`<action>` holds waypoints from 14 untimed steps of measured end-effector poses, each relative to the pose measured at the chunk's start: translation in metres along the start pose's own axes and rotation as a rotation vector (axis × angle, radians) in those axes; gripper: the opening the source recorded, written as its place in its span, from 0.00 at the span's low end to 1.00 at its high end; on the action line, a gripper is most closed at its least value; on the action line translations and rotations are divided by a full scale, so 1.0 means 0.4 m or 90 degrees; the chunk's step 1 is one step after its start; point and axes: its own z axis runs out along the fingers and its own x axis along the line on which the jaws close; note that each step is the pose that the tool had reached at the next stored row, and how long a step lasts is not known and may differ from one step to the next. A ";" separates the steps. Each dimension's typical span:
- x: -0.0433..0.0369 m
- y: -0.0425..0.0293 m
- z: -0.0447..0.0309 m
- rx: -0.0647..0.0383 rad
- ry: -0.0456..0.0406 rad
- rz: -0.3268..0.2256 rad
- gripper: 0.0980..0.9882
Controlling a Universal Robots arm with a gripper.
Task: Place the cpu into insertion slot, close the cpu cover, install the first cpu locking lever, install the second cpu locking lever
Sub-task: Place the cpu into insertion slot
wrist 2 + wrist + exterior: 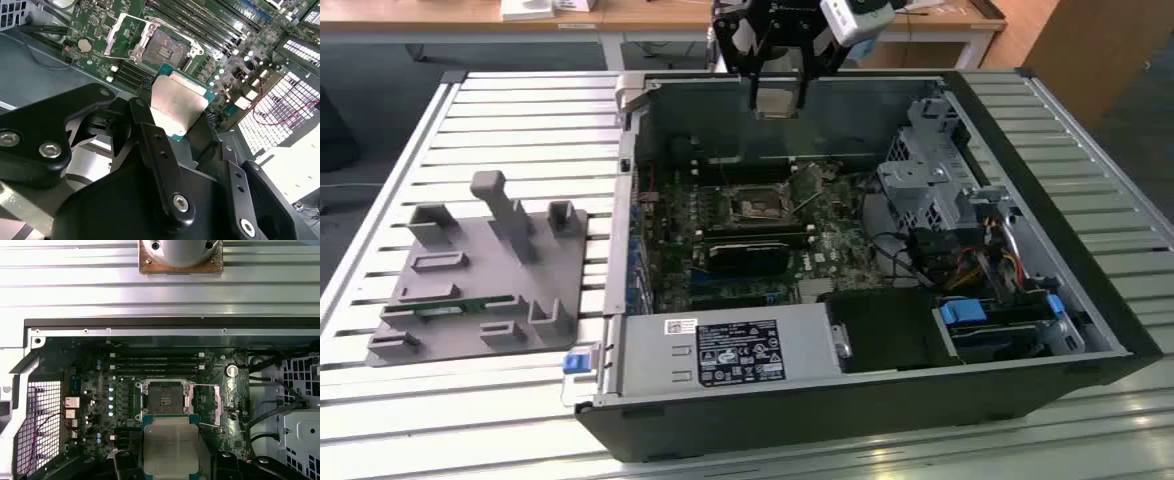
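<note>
**Second wrist view: cpu pinched by its edges, high above the open socket**

The gripper (176, 107) is clamped on the cpu (182, 95), one finger on each of two opposite edges. In the exterior view it hangs over the far side of the computer case (694, 110), well apart from the insertion slot (758, 207). The cpu cover (143, 37) is swung open. The chip looks light, thin and stiff. Its smooth lid may be slippery and its underside is probably delicate, so an edge grip suits it best.
</note>
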 end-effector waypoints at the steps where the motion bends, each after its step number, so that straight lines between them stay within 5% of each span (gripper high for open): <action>1: 0.000 0.000 0.000 0.000 0.0000 0.000 0.49; 14: 0.000 0.000 0.001 0.000 -0.0030 0.034 0.49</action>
